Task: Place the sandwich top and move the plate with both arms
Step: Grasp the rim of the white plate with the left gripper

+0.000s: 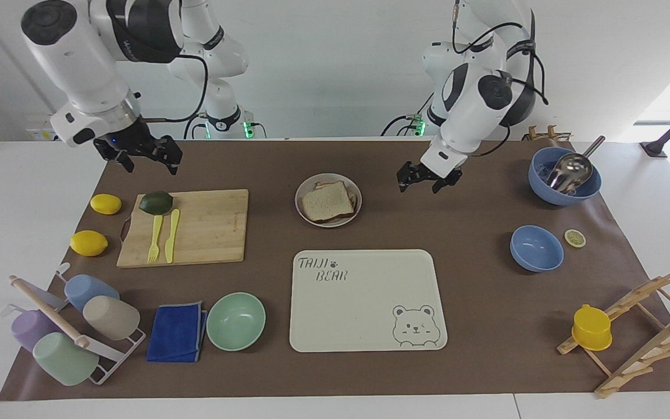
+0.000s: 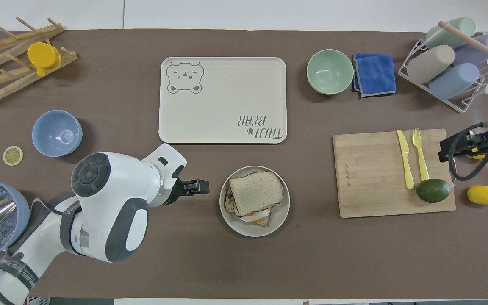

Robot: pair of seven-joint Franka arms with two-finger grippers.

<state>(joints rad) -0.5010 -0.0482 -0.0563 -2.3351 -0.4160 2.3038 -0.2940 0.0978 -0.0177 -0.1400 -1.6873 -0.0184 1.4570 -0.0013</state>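
The sandwich top (image 1: 326,201) lies on the stacked sandwich on the round plate (image 1: 307,187), which is nearer to the robots than the cream tray. In the overhead view the bread (image 2: 256,192) covers the egg layer on the plate (image 2: 252,231). My left gripper (image 1: 426,179) is open and empty, low over the mat beside the plate toward the left arm's end; it also shows in the overhead view (image 2: 199,186). My right gripper (image 1: 142,154) is open and empty, raised over the mat's edge past the cutting board (image 1: 207,227); it also shows in the overhead view (image 2: 460,148).
A cream bear tray (image 1: 364,302) lies farther out than the plate, with a mint bowl (image 1: 235,321) and a blue cloth (image 1: 177,331) beside it. The board holds a yellow fork, a knife and an avocado (image 1: 156,202). Two blue bowls (image 1: 536,248) are toward the left arm's end.
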